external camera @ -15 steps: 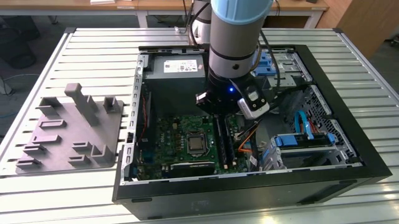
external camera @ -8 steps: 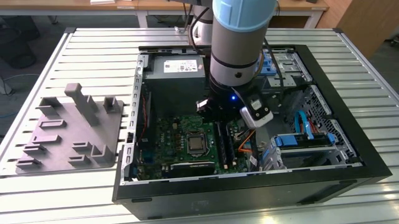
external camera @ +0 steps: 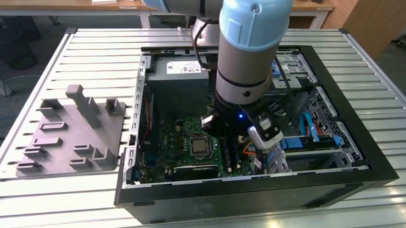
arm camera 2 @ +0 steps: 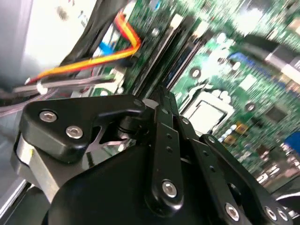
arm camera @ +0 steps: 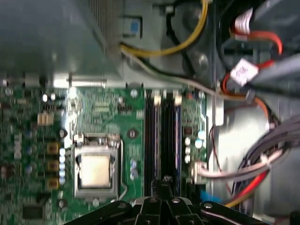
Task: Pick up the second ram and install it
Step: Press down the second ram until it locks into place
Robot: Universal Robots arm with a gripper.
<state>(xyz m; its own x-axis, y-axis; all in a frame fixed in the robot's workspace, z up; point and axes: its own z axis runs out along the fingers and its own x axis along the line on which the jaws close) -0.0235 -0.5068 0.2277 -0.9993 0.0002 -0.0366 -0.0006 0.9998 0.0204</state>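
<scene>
Second ram [arm camera: 164,136]: in the first wrist view you see it edge-on as a slim dark strip standing among the memory slots [arm camera: 151,136] of the green motherboard [arm camera: 108,117], beside the processor socket [arm camera: 96,168]. One end of the strip meets the tips of the end effector [arm camera: 164,183]; the rest runs straight away from them.

End effector: in the second wrist view its black fingers [arm camera 2: 165,122] are drawn nearly together, with no open gap between the tips, and they point down at the slot bank. You cannot tell from either wrist view whether the tips pinch the stick or only press on its edge.

The second wrist view adds an orange cable [arm camera 2: 93,58] passing just beside the slots. The first wrist view adds a yellow cable [arm camera: 183,44] and red wiring [arm camera: 255,180] at the board's margin.

The exterior view gives the wider setting: the arm [external camera: 250,57] reaches down into the open computer case [external camera: 355,156], which lies on the slatted table [external camera: 95,42]. A gray slotted tray [external camera: 70,133] sits on the table at the exterior view's left, well apart from the end effector.
</scene>
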